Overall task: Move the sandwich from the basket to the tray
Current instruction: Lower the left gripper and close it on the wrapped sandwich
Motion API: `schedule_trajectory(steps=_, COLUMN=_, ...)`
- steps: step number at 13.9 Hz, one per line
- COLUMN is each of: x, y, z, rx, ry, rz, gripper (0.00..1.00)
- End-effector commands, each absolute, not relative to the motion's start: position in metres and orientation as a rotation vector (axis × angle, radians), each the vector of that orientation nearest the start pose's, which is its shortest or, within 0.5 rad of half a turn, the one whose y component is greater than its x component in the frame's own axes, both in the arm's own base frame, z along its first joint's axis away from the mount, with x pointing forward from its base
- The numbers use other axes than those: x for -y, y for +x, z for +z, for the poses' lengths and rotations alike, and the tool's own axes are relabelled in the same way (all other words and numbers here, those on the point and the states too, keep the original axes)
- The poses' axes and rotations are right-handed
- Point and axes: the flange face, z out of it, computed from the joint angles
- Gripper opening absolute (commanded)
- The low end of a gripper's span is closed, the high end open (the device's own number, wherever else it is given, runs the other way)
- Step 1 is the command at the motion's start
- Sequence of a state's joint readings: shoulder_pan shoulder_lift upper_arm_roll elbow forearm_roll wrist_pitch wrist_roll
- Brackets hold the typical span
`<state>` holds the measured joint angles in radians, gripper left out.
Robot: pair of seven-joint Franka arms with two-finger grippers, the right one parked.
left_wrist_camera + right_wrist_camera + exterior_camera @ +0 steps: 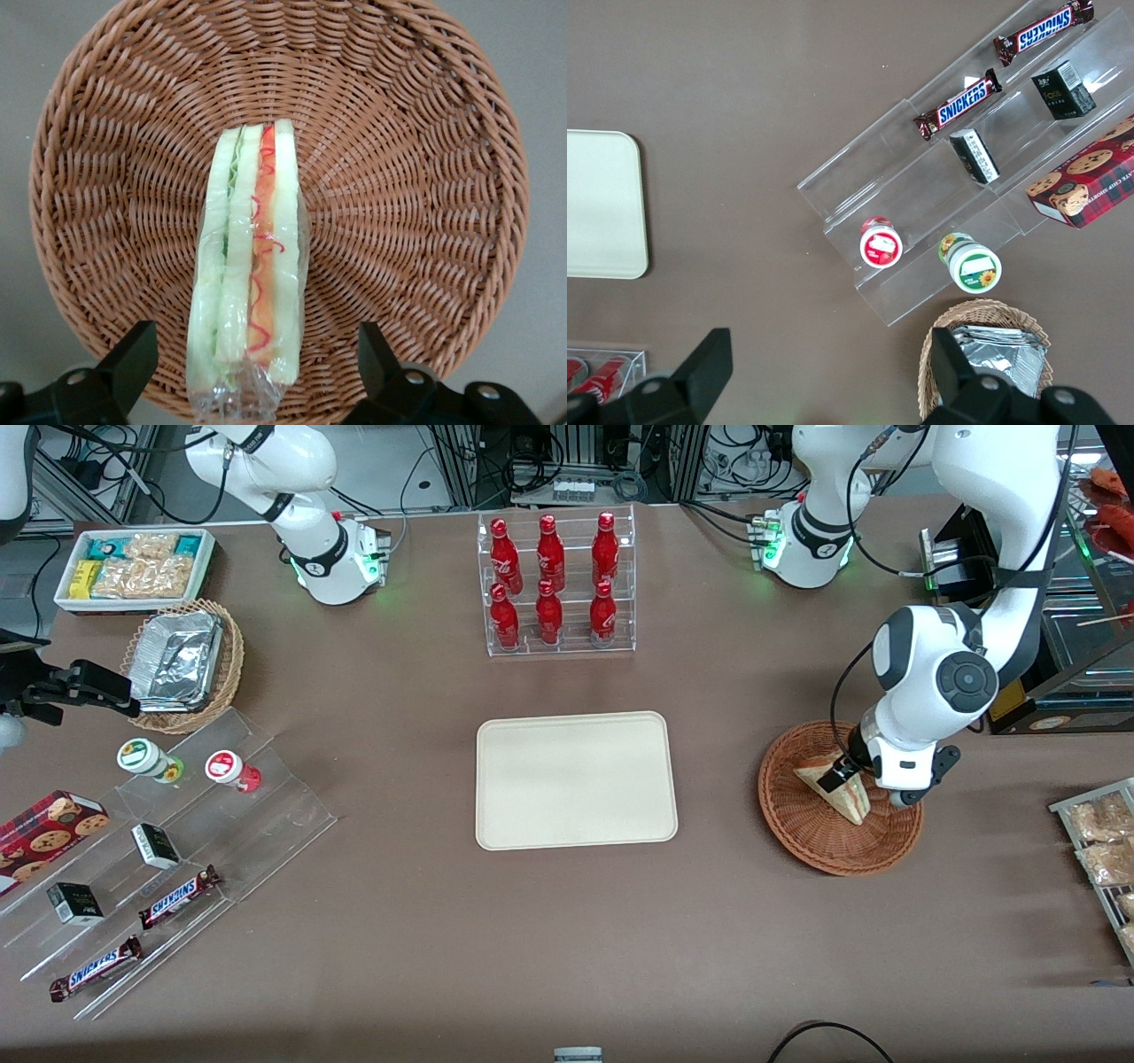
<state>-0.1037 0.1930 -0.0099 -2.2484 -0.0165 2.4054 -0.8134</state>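
The small triangular wedge sandwich (839, 786), pale bread with red and green filling along its edge and a clear wrap around it, lies in the round reddish-brown woven wicker basket (802, 833) at the right of the front frame. The left arm's two-finger gripper (257, 354) hangs directly over the sandwich, its dark fingers (131, 356) spread wide on either side of the filling edge, clear of the bread and holding nothing. The flat cream-beige rectangular tray (576, 779) sits bare at the centre of the front frame, well apart from the basket.

The grasp looks like the risky part. The bread is probably soft and the wrap slick, so closing on the wide faces could squash the layers, or the wedge could slide or twist out during the lift. A descent too deep could also catch fingertips in the weave and drag the basket.
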Motion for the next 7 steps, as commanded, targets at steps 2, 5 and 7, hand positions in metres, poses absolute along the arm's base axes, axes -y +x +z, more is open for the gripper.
schedule_trajectory(steps=2, x=0.058, y=0.531, z=0.260, rx=1.117, ry=-2.927, rz=0.028, gripper=1.00)
schedule_trajectory(steps=5, x=0.058, y=0.523, z=0.247, rx=1.117, ry=-2.934, rz=0.009, gripper=0.63)
schedule_trajectory(steps=7, x=0.056, y=0.522, z=0.247, rx=1.127, ry=-2.930, rz=0.012, gripper=0.02)
